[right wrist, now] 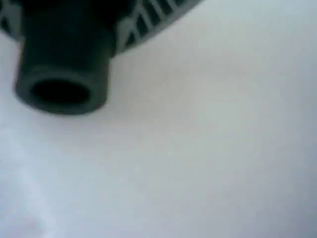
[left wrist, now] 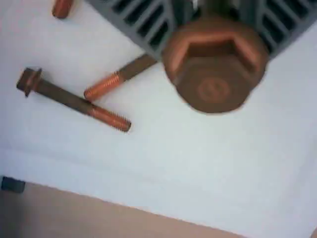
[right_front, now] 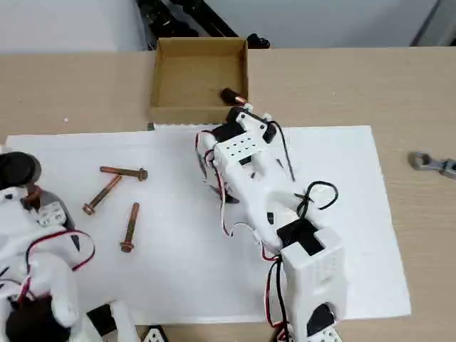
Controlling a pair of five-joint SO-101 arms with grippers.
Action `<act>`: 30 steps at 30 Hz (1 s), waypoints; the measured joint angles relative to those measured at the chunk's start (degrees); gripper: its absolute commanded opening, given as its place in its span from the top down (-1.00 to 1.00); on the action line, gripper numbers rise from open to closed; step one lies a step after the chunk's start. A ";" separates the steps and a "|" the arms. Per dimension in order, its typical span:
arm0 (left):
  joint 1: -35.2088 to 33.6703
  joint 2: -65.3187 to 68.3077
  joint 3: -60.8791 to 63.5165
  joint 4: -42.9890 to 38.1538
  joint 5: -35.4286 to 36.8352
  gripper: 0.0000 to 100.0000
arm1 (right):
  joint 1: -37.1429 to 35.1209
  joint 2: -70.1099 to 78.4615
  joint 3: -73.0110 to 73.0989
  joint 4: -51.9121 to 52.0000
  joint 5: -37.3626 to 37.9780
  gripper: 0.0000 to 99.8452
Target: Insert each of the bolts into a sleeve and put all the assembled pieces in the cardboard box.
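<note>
Bolt (left wrist: 215, 64), pinched in the left gripper (right_front: 32, 194) at the sheet's (right_front: 178, 256) left edge, with loose bolts (right_front: 103, 194) just right of it. The sleeve (right wrist: 62, 74) lies well apart rightward, clamped by the right gripper (right_front: 241, 107) beside the cardboard box (right_front: 189, 114).

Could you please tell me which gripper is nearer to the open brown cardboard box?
Right. The right gripper sits at the open brown cardboard box's near-side wall; the left gripper is far off, beyond the loose copper bolts.
</note>
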 measured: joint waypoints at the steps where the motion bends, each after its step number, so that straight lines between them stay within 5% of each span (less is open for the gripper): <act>1: 0.00 0.18 1.05 -1.93 0.00 0.99 | 0.35 -1.49 -0.09 1.05 1.32 0.98; 19: 0.70 0.00 7.38 -16.79 0.26 0.99 | -3.43 -45.01 -0.53 9.05 29.36 0.98; 30: 10.46 0.09 20.22 -36.22 3.52 0.99 | -3.43 -60.75 4.75 6.86 39.30 0.97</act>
